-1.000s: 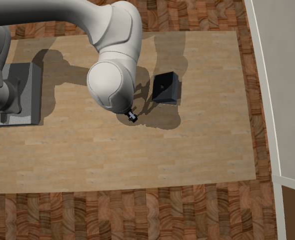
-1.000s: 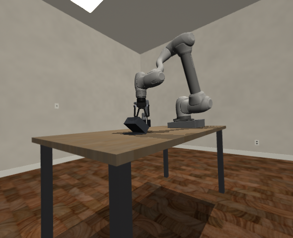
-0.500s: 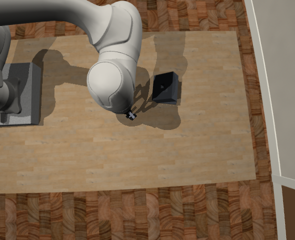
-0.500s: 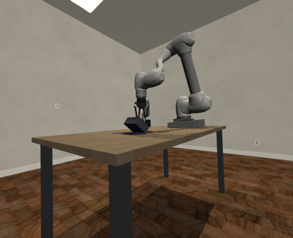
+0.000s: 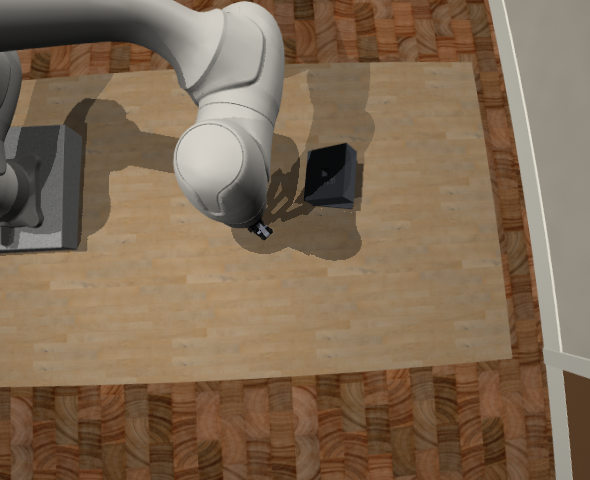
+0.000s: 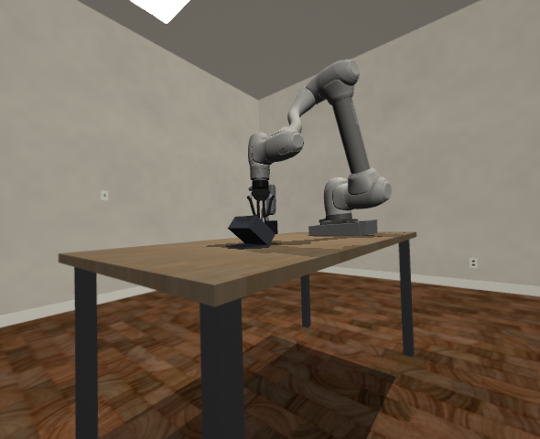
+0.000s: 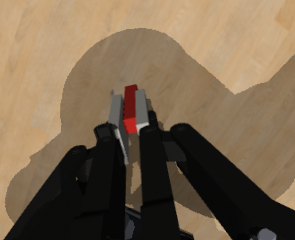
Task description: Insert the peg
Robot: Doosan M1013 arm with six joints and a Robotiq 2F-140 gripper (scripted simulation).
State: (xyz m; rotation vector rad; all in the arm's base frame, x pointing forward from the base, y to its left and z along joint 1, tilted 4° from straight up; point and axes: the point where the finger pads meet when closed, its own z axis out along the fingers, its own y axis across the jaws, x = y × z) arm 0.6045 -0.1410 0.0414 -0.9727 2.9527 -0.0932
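Observation:
In the wrist view my gripper (image 7: 132,106) is shut on the small red peg (image 7: 130,110), which sits between the two grey finger pads close over the wooden table. In the top view only the fingertips (image 5: 261,230) show below the arm's white wrist joint, a little left and in front of the dark block with the sloped panel (image 5: 331,175). A small hole (image 5: 325,174) shows on the panel's face. In the exterior view the gripper (image 6: 261,213) points straight down just behind the block (image 6: 252,230).
The robot's grey base plate (image 5: 37,188) sits at the table's left side. The arm's large elbow and wrist links (image 5: 223,103) hang over the table's middle and hide part of it.

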